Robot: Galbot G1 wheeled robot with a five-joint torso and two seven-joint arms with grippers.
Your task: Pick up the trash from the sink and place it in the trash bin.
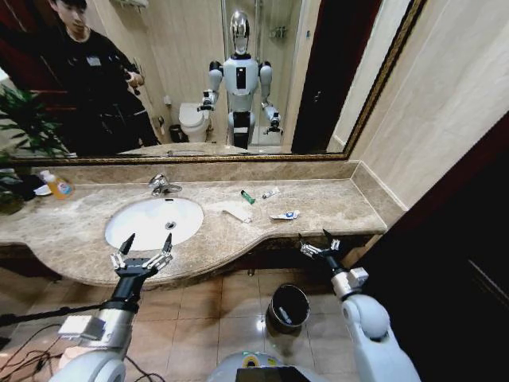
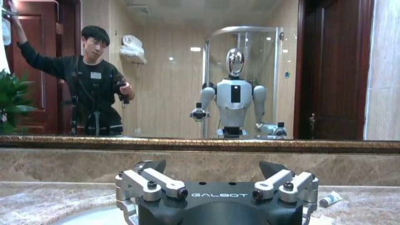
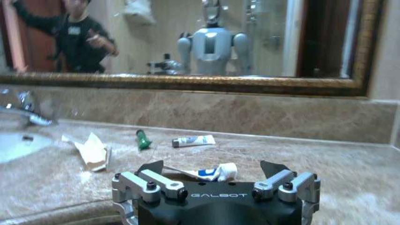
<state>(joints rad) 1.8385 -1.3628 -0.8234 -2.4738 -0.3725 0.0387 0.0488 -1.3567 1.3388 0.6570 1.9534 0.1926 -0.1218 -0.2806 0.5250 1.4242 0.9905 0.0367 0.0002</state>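
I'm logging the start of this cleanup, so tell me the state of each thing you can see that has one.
left gripper: open, holding nothing, at the counter's front edge by the sink.
right gripper: open, holding nothing, at the counter's front edge.
green tube: lying on the counter.
white tubes: lying on the counter.
trash bin: upright on the floor, uncovered.

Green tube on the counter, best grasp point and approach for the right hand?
Take the green tube across its narrow middle, coming from above. It lies flat on the marble counter with bare stone around it, apart from the white mini tube and the crumpled paper, so fingers should fit either side. The right hand, fingers open, hovers at the counter's front edge.
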